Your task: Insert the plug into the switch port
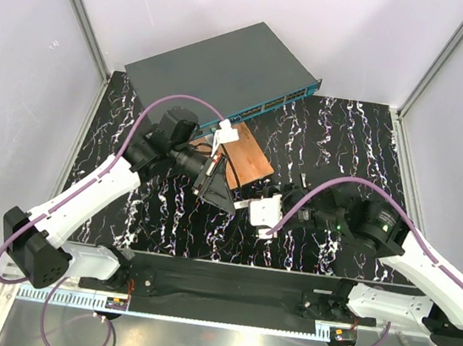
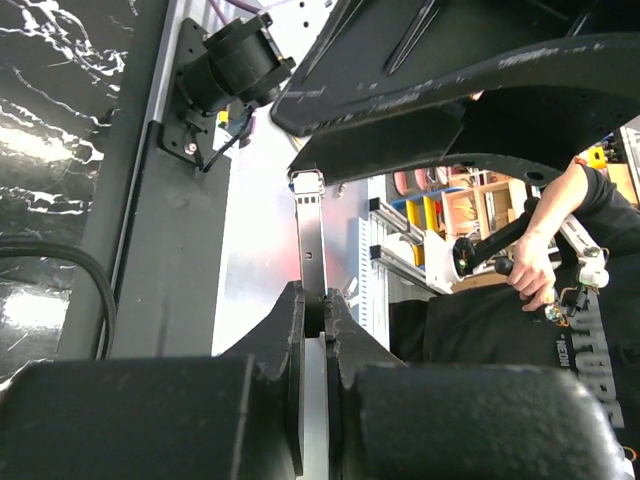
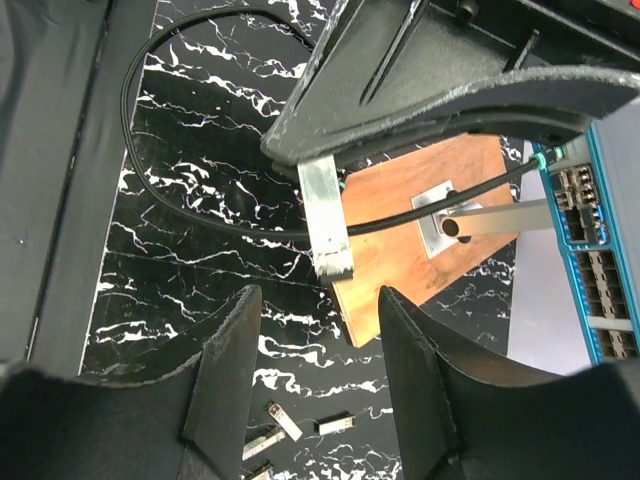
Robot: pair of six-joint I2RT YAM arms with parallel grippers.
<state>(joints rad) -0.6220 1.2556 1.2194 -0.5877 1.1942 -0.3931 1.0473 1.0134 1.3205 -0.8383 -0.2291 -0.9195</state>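
Observation:
The switch is a dark grey box at the back of the table, and its teal port face points front-right. The face also shows at the right edge of the right wrist view. My left gripper is shut on a thin silver plug that sticks out beyond its fingertips. The plug hangs in front of my right gripper, which is open and empty just short of it. In the top view the right gripper faces the left one at mid-table.
A copper-brown board with a metal post lies between the grippers and the switch. A black cable loops across the table to it. Several loose silver plugs lie on the marble top under the right gripper.

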